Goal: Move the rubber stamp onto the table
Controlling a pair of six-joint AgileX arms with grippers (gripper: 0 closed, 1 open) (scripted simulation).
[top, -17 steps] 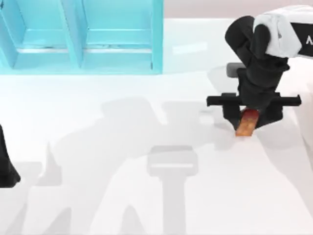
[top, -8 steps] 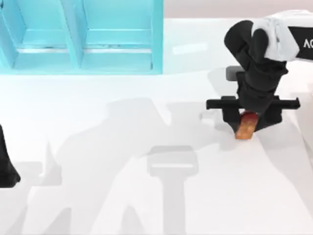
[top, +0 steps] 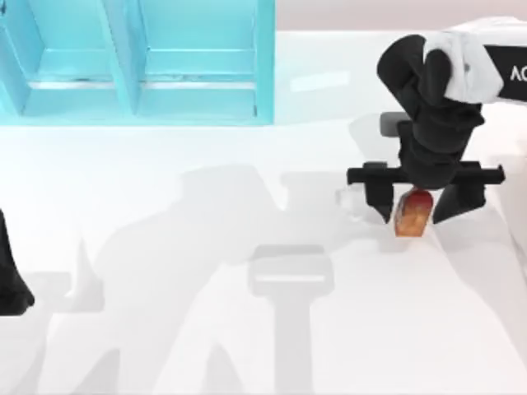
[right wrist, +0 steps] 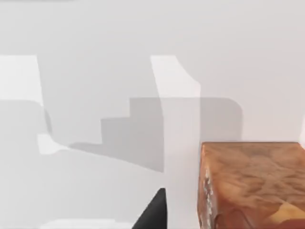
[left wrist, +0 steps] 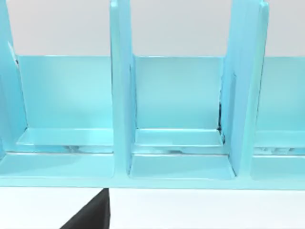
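Since a second ago, right gripper (top: pixel 417 203) spread wider: fingers (top: pixel 378 197) now stand apart on either side of stamp (top: pixel 413 213), no longer pinching it, with gaps visible both sides in top view. Stamp now more upright than in the earlier tilted pose, red knob up, wooden base down on table (top: pixel 247 329), at the right part, well clear of teal shelf (top: pixel 140 62) in the back left. Right arm hangs directly over stamp, crossbar of gripper just above the knob. From right wrist view, wooden block (right wrist: pixel 252 183) sits on the white surface, one dark fingertip (right wrist: pixel 155 212) beside it and apart from it. Left arm parked at the table's left edge, seen as a dark shape (top: pixel 10 271); open or shut cannot be told. Left wrist view faces shelf compartments (left wrist: pixel 176 114), a dark sliver (left wrist: pixel 90 214) low in front of them.
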